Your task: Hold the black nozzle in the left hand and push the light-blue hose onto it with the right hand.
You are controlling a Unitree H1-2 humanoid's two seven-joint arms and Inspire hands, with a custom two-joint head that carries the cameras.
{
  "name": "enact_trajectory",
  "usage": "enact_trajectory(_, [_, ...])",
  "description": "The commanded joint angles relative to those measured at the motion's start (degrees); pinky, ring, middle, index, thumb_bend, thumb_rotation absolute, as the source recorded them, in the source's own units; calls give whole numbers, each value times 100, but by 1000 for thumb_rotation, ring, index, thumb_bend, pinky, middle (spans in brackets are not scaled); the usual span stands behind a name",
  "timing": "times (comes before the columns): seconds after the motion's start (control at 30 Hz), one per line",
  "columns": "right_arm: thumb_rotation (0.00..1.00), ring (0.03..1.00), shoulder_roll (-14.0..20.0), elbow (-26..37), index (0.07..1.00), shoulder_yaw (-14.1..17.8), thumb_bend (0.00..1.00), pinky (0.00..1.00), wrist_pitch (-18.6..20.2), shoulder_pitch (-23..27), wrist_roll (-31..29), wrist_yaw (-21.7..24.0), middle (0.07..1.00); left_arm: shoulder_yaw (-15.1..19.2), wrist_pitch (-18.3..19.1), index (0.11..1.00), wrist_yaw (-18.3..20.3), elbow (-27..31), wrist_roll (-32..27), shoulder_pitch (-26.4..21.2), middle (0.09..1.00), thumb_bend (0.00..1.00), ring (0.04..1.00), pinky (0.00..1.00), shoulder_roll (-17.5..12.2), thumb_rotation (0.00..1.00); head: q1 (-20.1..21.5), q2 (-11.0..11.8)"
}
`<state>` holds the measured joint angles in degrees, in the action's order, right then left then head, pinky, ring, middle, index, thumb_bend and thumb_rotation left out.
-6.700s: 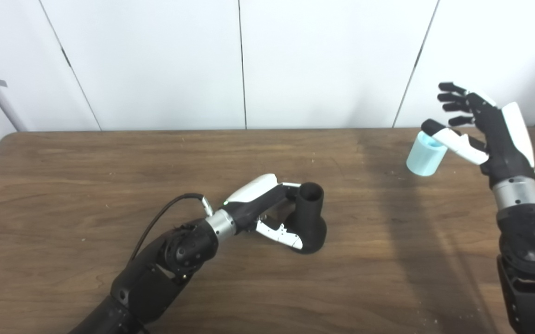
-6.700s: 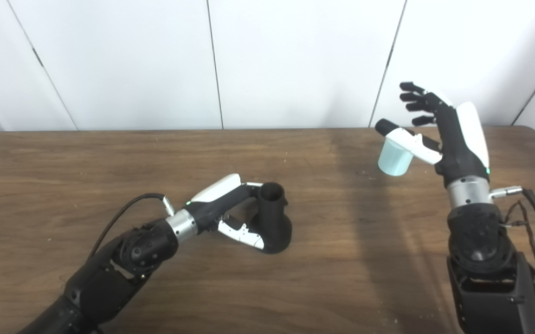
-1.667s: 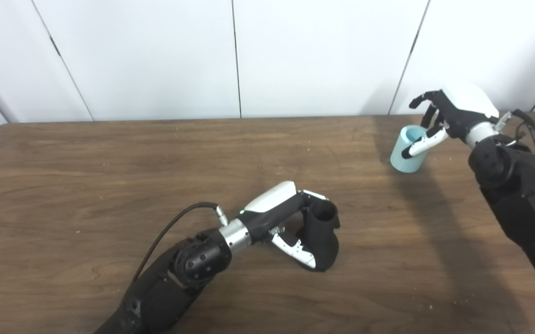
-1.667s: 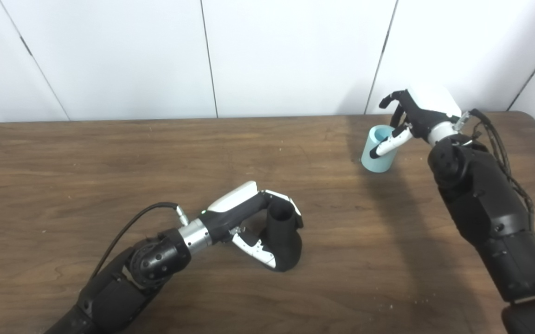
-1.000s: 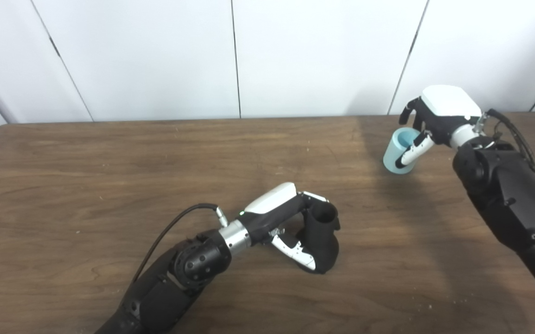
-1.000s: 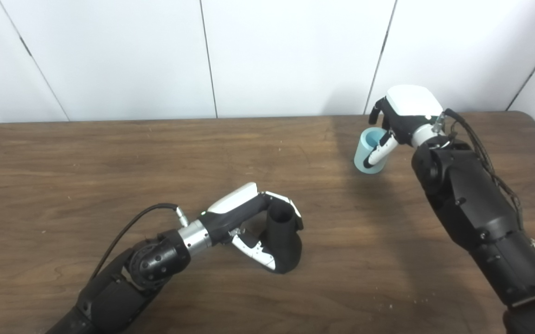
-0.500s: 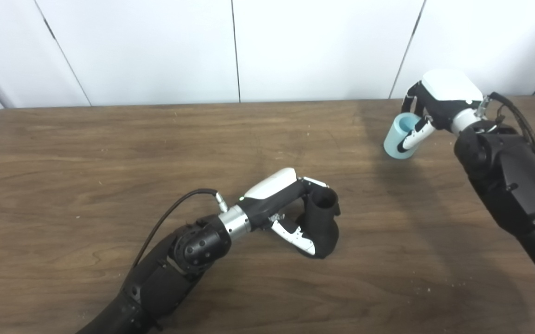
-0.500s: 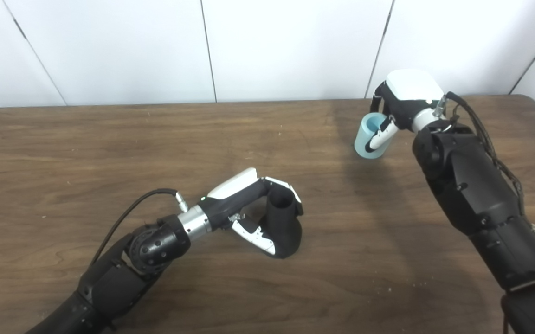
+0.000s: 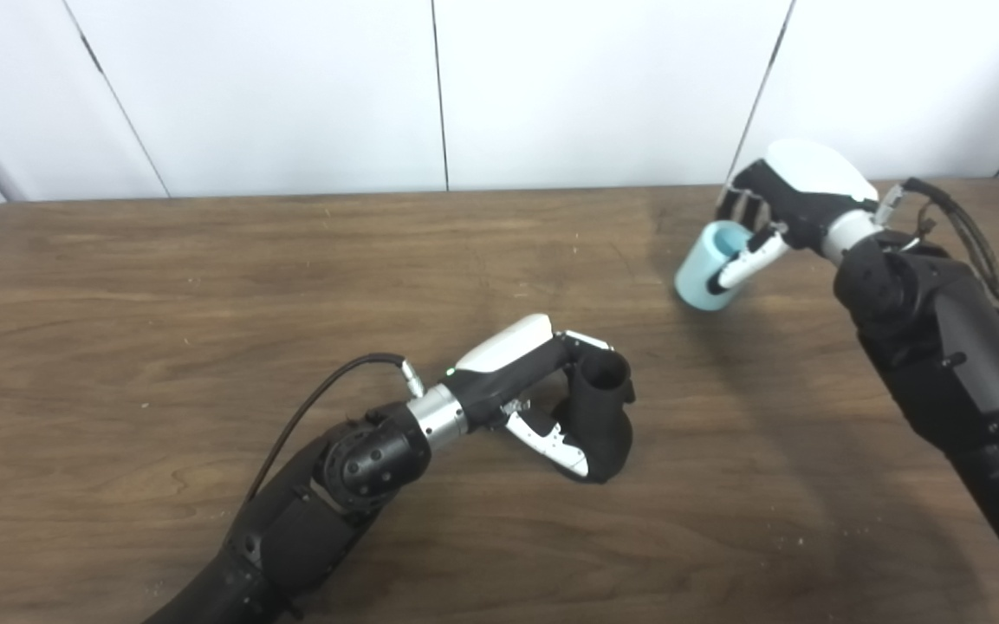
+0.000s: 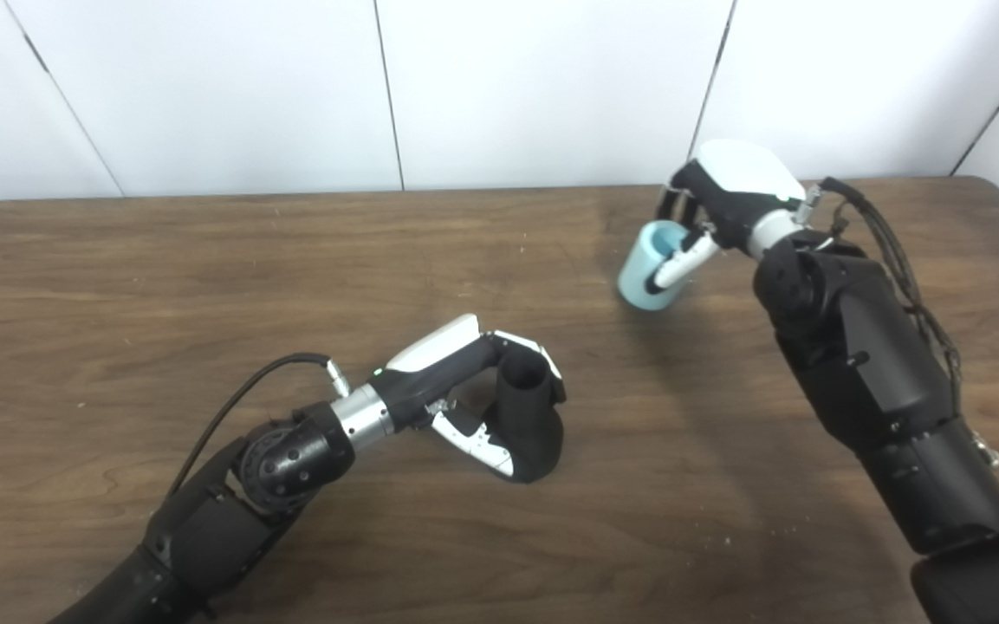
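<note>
Nozzle point(image 9: 600, 416) at mid-table point(image 9: 161, 286), matte black, a stubby tube on a bulbous base, open mouth up, the left hand point(image 9: 534, 390) wrapped round it with fingers point(image 9: 590, 342) over the rim and thumb low on the body. Far right, the light-blue hose point(image 9: 707, 264), a short smooth cylinder, is gripped in the right hand point(image 9: 781, 208), tilted and off the wood grain. Both views match; the right eye shows slightly more of the hose's hollow mouth.
</note>
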<state>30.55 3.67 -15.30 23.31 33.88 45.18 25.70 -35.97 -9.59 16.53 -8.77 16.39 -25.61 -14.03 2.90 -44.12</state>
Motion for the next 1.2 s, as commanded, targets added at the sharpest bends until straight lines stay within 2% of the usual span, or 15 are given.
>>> enact_trajectory(0.0, [124,171,191,636,485,92,515,96,-95,461,-8,167,279,-412,592,480,819,-350,330,455,489,502,535,526,-181,86,3,-9])
enact_trajectory(0.2, [125,184,234,1786,486,17,515,112,-81,717,17,971,295,-408,610,480,817,-361,335,447,483,502,519,490,-168,86,5,4])
enact_trajectory(0.43, [122,190,62,2800,484,-75,514,118,46,1071,60,1846,300,-414,607,481,803,-340,365,446,477,502,509,480,-165,86,-4,2])
enact_trajectory(0.63, [120,126,-65,3226,485,7,516,60,52,1173,-141,2106,241,-410,583,482,805,-337,374,437,486,502,533,513,-188,87,4,6])
enact_trajectory(0.77, [119,119,-125,3480,485,-58,516,49,228,1320,-35,2590,229,-417,566,482,800,-365,389,425,487,502,533,509,-181,87,12,5])
enact_trajectory(0.87, [114,120,-117,3588,485,-137,513,48,273,1417,40,2987,228,-422,576,482,796,-370,401,419,485,502,526,500,-169,87,19,7])
enact_trajectory(1.07, [113,126,-60,3594,484,-204,512,54,152,1540,-31,3416,249,-428,607,480,813,-335,382,445,478,502,504,470,-167,86,11,-13])
enact_trajectory(1.17, [113,138,-54,3584,483,-234,512,63,130,1612,-25,3619,263,-421,617,481,832,-324,354,451,487,502,528,510,-178,86,22,-27])
